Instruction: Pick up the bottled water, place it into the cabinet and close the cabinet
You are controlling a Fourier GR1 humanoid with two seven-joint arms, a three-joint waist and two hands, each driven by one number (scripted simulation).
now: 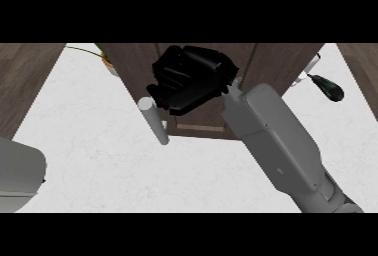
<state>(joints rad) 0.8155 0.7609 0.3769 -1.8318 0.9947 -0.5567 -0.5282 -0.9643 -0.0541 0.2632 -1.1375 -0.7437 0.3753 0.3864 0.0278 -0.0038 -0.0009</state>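
Locate the right hand [188, 82] at the end of the right forearm [277, 135], raised against the front of the dark cabinet [277, 60] and just beside the grey bar handle [153, 120]. Treat the state of this hand as undetermined: visible only as a black mass, with neither opening nor closure readable. Do not expect the bottled water anywhere on the white counter [96, 150]; assume it either hidden behind the hand or inside the cabinet, with no means of telling which. Record the left hand as out of view, with only the left forearm [16, 175] at the lower left edge. Guard against closing the cabinet onto bottled water standing too near the opening, likely to tip or jam it. Guard equally against catching the handle with the right forearm during withdrawal, likely to spoil the closure.
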